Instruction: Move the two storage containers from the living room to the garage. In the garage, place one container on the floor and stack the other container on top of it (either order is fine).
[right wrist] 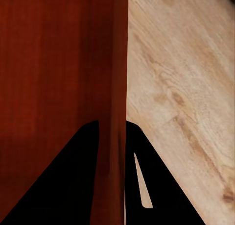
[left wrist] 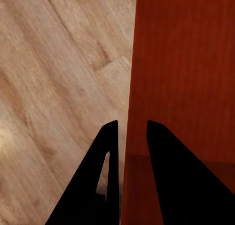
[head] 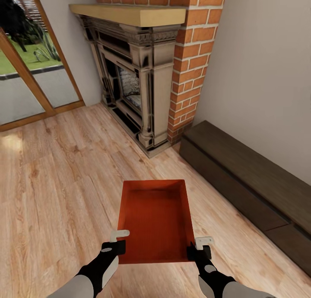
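Orange-red storage container (head: 156,220) held level in front of the trunk, above the light wood plank floor (head: 56,181) of the living room, open top up, ribbed bottom visible inside. Left gripper (head: 119,245) clamped on the container's left side wall near the close corner; in the left wrist view, left gripper (left wrist: 128,129) straddling the thin wall (left wrist: 131,87), one finger inside, one outside. Right gripper (head: 198,247) likewise clenched on the right side wall near the close corner; in the right wrist view, right gripper (right wrist: 112,127) with the wall (right wrist: 119,63) pinched between its black fingers, plank floor (right wrist: 181,87) beyond. Red brick fireplace (head: 142,73) ahead with pale wood mantel (head: 129,14). Wood-framed glass doors (head: 30,73) at far left, grass outside. Low dark wooden bench (head: 250,177) along the right-hand wall.
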You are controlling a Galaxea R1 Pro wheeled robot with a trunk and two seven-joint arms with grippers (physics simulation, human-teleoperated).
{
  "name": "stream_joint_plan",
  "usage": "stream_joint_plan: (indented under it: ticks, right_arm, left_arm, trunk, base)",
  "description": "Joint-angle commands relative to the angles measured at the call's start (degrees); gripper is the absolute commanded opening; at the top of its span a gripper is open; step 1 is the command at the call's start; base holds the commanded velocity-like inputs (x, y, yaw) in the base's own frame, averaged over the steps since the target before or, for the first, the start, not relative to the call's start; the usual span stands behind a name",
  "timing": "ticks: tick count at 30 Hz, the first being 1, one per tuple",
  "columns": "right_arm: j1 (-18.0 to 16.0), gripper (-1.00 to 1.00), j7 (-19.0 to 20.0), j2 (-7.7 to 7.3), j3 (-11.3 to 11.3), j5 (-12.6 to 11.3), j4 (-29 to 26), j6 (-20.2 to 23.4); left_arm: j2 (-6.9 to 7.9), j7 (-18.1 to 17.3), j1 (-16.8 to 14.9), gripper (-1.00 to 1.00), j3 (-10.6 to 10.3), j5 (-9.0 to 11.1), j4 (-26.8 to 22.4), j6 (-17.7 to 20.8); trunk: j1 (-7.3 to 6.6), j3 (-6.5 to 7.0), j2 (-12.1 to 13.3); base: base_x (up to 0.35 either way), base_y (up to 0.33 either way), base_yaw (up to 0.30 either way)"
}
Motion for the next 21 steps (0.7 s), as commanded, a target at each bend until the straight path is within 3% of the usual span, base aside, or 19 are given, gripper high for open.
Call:
stream_joint_plan:
  ticks: [1, 21]
  right_arm:
    - [0.0, -1.0, -0.6, -0.02, -1.5, -2.0, 0.2, -0.5]
    - [0.0, -1.0, -0.6, -0.04, -1.5, -2.0, 0.2, -0.5]
  left_arm:
    - [0.07, 0.7, 0.0, -1.0, 0.8, -0.3, -0.3, 0.4]
    - [0.02, 0.7, 0.0, -1.0, 0.8, -0.2, -0.3, 0.4]
  trunk:
    - [0.01, 0.05, 0.0]
    - [0.01, 1.9, 0.0]
  base:
    - [0.0, 0.0, 0.0]
    - [0.0, 0.0, 0.0]
